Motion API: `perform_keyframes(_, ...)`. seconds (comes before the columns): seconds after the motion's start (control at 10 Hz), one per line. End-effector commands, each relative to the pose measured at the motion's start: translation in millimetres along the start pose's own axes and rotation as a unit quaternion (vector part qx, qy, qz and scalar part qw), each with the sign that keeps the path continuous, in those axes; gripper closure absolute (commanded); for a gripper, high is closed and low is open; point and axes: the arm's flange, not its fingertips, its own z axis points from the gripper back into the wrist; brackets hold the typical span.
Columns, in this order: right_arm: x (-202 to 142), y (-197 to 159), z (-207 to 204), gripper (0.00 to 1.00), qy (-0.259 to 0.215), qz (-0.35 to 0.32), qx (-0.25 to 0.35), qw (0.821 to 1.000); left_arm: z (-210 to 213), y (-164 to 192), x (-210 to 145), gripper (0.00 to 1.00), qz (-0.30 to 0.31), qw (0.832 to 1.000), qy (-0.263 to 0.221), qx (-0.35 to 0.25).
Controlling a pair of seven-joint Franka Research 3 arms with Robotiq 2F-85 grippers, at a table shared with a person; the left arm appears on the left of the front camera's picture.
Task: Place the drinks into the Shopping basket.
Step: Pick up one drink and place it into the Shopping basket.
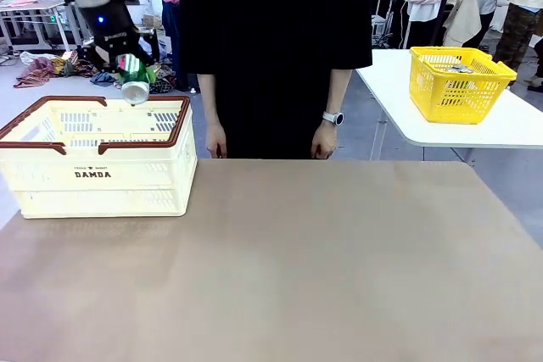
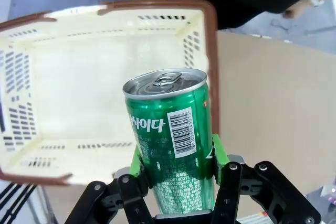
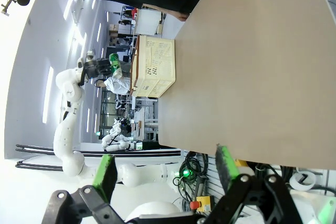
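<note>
In the front view, the left gripper (image 1: pixel 127 64) hangs in the air above the far right part of the Shopping basket (image 1: pixel 102 188), which stands at the table's (image 1: pixel 305 260) left side with "DAMDA" on its near wall. The jaws are clamped on a green drink can (image 1: pixel 134 80), tilted with one silver end pointing down and clear of the brown rim. A person stands at the far edge, both hands (image 1: pixel 324 140) lowered by the table and a watch (image 1: pixel 333 118) on one wrist. A yellow basket (image 1: pixel 454 86) sits on a white table (image 1: pixel 509 129) well apart to the right.

The left wrist view looks down along the can (image 2: pixel 170 140). It shows what the front view cannot: the pull-tab top, a barcode and white lettering, with the green pads (image 2: pixel 218 153) pressed on both sides. Below lies the basket's pale perforated inside, and the can's top sits over it near one brown rim (image 2: pixel 211 66).

The right wrist view is rolled sideways. The right gripper (image 3: pixel 165 170) has its jaws spread wide with nothing between them, beyond the table's near edge. Far off, the basket (image 3: pixel 155 66) and the held can (image 3: pixel 113 57) are small.
</note>
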Motion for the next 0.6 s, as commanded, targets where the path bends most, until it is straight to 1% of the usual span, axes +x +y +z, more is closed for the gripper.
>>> perform_keyframes(0.0,-4.3,2.8,2.3,0.00,-0.008,0.013,0.007,1.000,-11.5,18.5,17.9,1.00,-0.026,0.999,0.044,-0.010)
perform_keyframes(0.1,-4.3,2.8,2.3,0.00,-0.008,0.013,0.007,1.000,-28.3,32.0,18.7,1.00,-0.023,0.998,0.057,0.018)
perform_keyframes(0.2,-4.3,2.8,2.3,0.00,-0.008,0.013,0.007,1.000,-42.9,42.4,14.1,1.00,-0.033,0.996,0.080,0.026)
perform_keyframes(0.5,-4.3,2.8,2.3,0.00,-0.008,0.013,0.007,1.000,-82.0,65.7,-6.5,1.00,-0.042,0.994,0.096,0.037)
